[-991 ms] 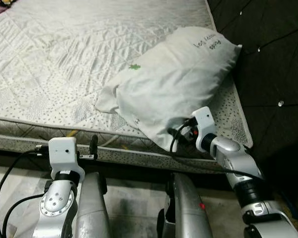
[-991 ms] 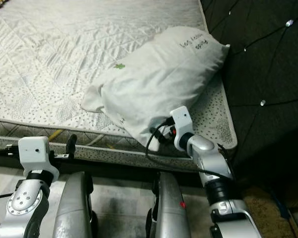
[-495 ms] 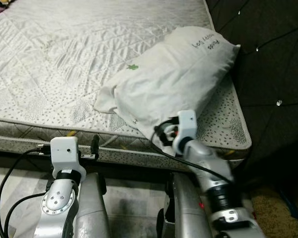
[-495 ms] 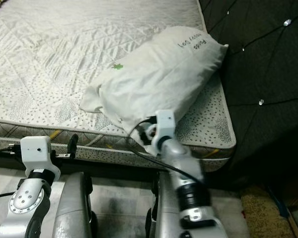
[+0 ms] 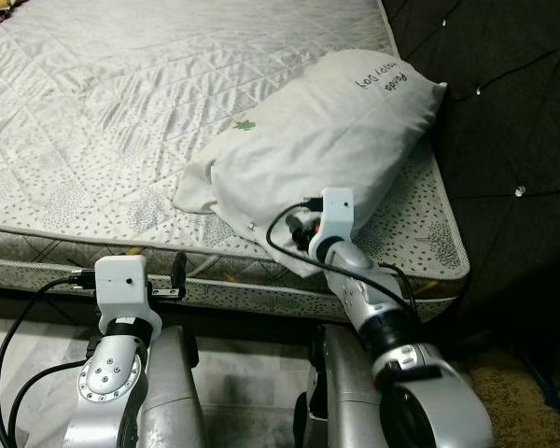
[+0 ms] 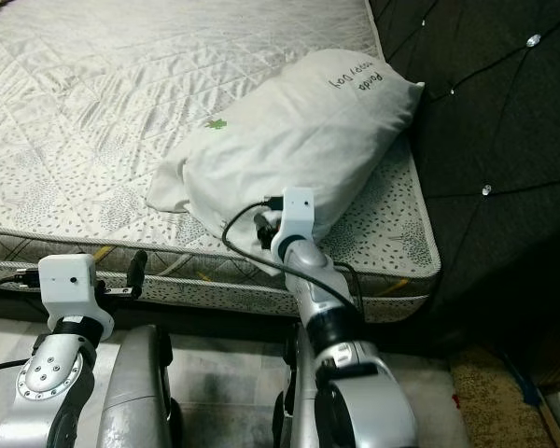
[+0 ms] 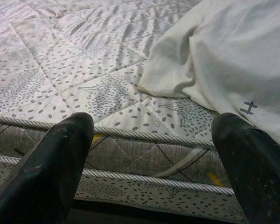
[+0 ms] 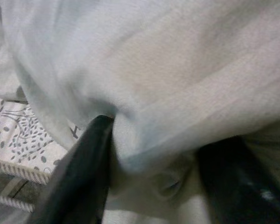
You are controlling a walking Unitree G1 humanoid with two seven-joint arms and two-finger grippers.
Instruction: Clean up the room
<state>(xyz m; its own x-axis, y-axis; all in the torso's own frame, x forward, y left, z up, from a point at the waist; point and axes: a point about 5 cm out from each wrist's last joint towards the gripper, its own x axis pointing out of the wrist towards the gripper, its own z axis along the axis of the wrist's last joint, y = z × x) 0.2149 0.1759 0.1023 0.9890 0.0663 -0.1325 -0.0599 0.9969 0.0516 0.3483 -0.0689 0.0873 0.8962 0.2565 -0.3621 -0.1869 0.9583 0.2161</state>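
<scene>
A white pillow (image 5: 327,131) with dark lettering and a small green mark lies on the quilted mattress (image 5: 112,112), near its right front corner. My right gripper (image 5: 301,235) is at the pillow's near lower edge. In the right wrist view its black fingers (image 8: 81,172) stand on either side of a bunched fold of the pillow (image 8: 168,84), shut on it. My left gripper (image 7: 154,135) is open and holds nothing. It hovers just in front of the mattress's front edge, left of the pillow's loose corner (image 7: 177,74).
A dark tufted headboard (image 5: 504,112) rises along the right side of the mattress. Below the mattress's piped front edge (image 5: 224,285) is a dark gap, then pale floor (image 5: 252,383) between my legs. A brown rug (image 5: 523,392) shows at the lower right.
My right arm has swung left along the pillow's near edge, with its wrist now nearer the middle of the pillow. The left arm has stayed where it was.
</scene>
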